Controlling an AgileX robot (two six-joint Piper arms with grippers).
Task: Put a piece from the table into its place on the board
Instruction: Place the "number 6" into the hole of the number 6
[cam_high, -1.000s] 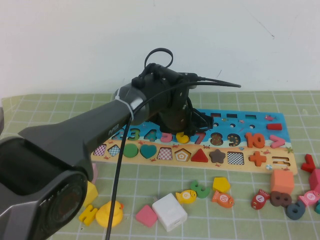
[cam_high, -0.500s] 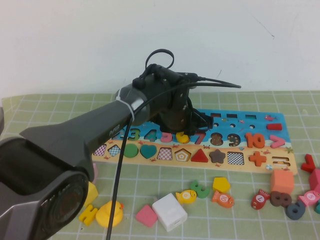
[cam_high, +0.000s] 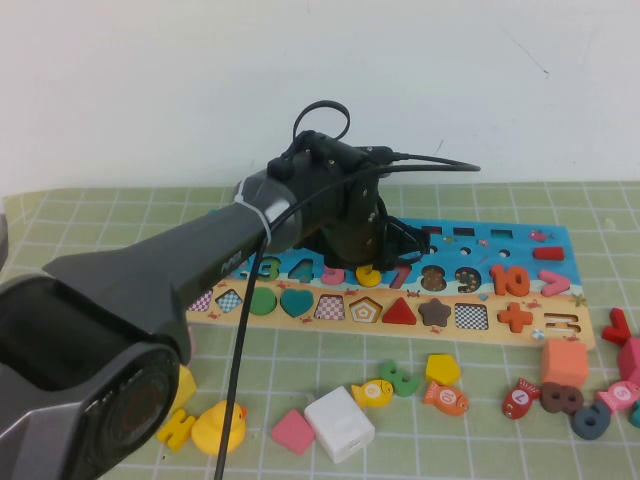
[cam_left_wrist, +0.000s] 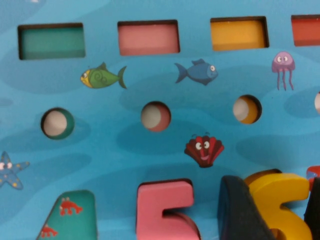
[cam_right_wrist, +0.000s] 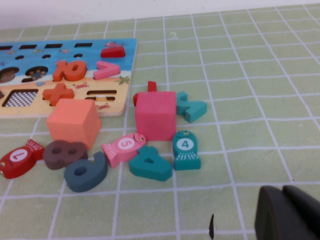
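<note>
Bright, even light; soft shadows; nearby parts slightly blurred.

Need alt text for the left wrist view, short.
The left gripper holds the yellow numeral 6 over the blue puzzle board, right beside the pink 5 seated in its slot. Farther up the board are painted fish, round holes and a row of rectangular cut-outs. The right gripper is not in this view.
</note>
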